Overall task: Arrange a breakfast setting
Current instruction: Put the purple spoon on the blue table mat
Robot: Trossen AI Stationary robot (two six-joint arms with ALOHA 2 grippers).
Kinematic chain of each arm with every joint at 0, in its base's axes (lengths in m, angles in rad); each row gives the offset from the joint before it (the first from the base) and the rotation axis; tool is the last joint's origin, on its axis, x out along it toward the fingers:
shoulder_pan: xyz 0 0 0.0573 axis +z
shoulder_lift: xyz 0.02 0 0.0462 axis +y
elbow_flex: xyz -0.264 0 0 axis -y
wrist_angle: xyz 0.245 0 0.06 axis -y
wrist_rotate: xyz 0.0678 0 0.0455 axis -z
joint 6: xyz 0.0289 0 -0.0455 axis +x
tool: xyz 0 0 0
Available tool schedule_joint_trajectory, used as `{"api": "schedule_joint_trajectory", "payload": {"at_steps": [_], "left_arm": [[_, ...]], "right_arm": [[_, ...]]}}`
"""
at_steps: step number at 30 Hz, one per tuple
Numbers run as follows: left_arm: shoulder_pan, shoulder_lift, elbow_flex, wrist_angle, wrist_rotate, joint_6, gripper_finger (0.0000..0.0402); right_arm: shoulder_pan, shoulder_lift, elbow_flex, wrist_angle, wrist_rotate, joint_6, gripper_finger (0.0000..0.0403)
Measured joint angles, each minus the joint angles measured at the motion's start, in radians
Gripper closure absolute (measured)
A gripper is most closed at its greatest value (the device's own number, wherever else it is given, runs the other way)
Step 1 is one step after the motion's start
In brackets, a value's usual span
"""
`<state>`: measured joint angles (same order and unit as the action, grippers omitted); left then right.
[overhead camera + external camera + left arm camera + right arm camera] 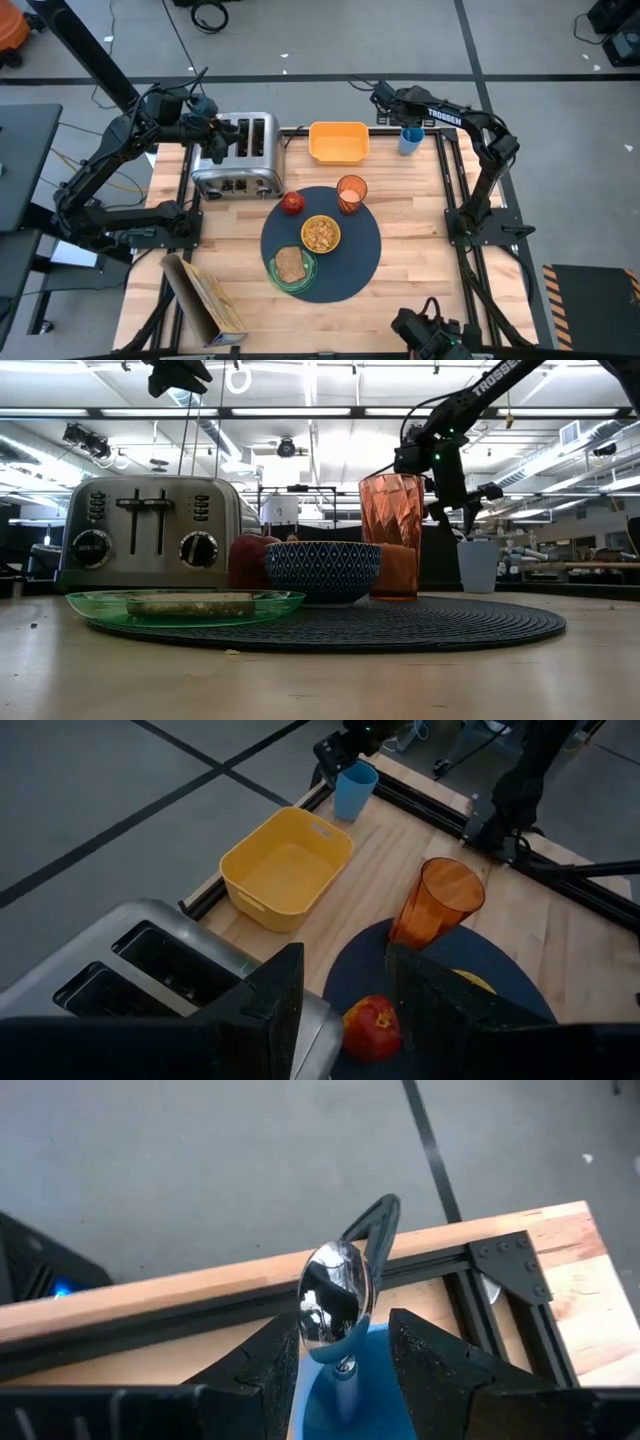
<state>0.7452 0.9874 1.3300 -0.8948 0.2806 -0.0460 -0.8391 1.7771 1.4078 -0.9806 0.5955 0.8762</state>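
On the wooden table (pixel 400 215), the round dark blue-grey mat (pixel 352 262) serves as the landmark. At its near edge lies the green plate (pixel 300 280) with the brown toast slice (pixel 290 264) on it. Just behind the plate, near the mat's middle, sits the small bowl (pixel 321 234), yellow inside with a blue pattern outside. At the mat's far rim stand the red apple (pixel 292 203) on the left and the orange cup (pixel 351 193) on the right. Beyond the mat's far left is the silver toaster (pixel 238 155), and the left gripper (pixel 213 135) hovers above it, its 2 fingers apart and empty. Straight beyond the mat is the yellow tub (pixel 338 143). Farthest, beyond the mat's far right, a blue cup (pixel 411 140) holds the spoon (pixel 335 1295), bowl end up; the right gripper (pixel 345 1345) straddles its stem, whether gripping I cannot tell.
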Motion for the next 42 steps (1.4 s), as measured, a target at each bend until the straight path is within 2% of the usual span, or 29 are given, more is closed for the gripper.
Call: {"api": "schedule_joint_trajectory", "payload": {"at_steps": [12, 19, 24, 28, 33, 42], "left_arm": [[0.0, 0.0, 0.0, -0.002, 0.0, 0.019, 0.0251], [0.0, 0.0, 0.0, -0.002, 0.0, 0.019, 0.0251], [0.0, 0.0, 0.0, -0.002, 0.0, 0.017, 0.0251], [0.0, 0.0, 0.0, -0.002, 0.0, 0.017, 0.0251], [0.0, -0.001, 0.0, -0.002, 0.0, 0.016, 0.0251], [0.0, -0.001, 0.0, 0.0, 0.0, 0.032, 0.0251]], "right_arm": [[-0.001, 0.003, -0.019, 0.039, 0.076, 0.041, 0.0241], [-0.028, 0.004, -0.073, 0.063, -0.015, 0.042, 0.0232], [-0.03, 0.004, -0.078, 0.092, 0.011, 0.027, 0.0206], [-0.048, 0.004, -0.078, 0.167, -0.01, -0.038, 0.0201], [-0.048, 0.004, -0.078, 0.191, -0.013, -0.042, 0.0221], [-0.026, 0.004, -0.078, 0.183, -0.02, -0.041, 0.0281]]}}
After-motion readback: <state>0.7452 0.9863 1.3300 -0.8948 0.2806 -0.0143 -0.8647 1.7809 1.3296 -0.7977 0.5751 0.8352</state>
